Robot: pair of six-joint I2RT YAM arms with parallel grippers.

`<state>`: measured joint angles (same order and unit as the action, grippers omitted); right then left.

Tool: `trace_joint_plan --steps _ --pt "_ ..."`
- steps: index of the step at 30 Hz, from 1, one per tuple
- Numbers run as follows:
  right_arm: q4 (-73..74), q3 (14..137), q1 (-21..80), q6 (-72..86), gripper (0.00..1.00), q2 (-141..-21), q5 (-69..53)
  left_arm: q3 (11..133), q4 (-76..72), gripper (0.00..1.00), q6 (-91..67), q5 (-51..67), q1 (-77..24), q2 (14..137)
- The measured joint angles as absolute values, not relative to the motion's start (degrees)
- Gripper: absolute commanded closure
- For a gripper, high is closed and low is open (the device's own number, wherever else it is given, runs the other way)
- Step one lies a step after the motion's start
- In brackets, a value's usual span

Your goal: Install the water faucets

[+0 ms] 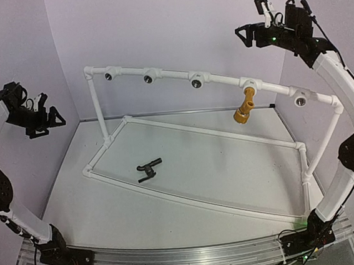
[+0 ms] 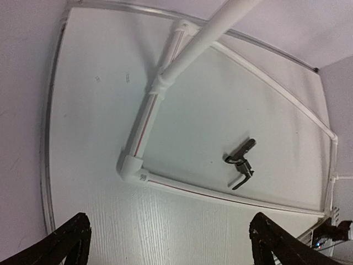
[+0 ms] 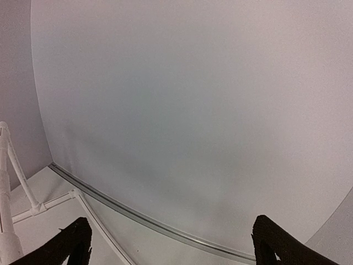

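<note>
One black faucet point(image 1: 148, 169) lies loose; one brass faucet point(image 1: 244, 107) hangs mounted.

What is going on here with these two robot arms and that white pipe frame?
Nothing is being handled right now. The left gripper and the right gripper are both raised, open and empty. The brass faucet hangs from a socket on the top rail of the pipe frame, so it looks installed. The black faucet lies loose on the table inside the frame, not yet fitted. The other sockets on the rail are empty.
</note>
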<state>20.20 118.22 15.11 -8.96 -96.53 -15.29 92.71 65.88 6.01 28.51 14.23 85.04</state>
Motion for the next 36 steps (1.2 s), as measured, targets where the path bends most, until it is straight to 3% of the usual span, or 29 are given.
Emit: trace_joint_plan --steps 4,9,15,21,25,36 --pt "21.9 118.4 15.1 -11.0 0.02 -96.3 -14.4 89.6 62.8 0.00 12.2 35.5 10.1 84.1" --pt "26.7 118.4 15.1 -16.1 0.02 -94.8 -11.8 82.4 59.0 0.00 21.7 39.6 -3.6 84.7" --pt "35.3 121.6 15.1 -21.3 0.02 -92.7 -8.2 81.3 54.8 0.06 33.0 40.5 -12.2 94.3" --pt "42.3 122.6 15.1 -22.4 0.02 -90.5 -0.7 80.7 49.6 0.13 46.2 40.8 -13.7 105.3" --pt "45.5 121.6 15.1 -21.8 0.02 -89.0 2.9 80.2 46.3 0.24 54.0 40.9 -13.7 109.0" --pt "51.5 118.0 15.1 -24.8 0.02 -84.9 2.1 80.2 35.2 0.43 65.8 38.8 -16.2 117.5"
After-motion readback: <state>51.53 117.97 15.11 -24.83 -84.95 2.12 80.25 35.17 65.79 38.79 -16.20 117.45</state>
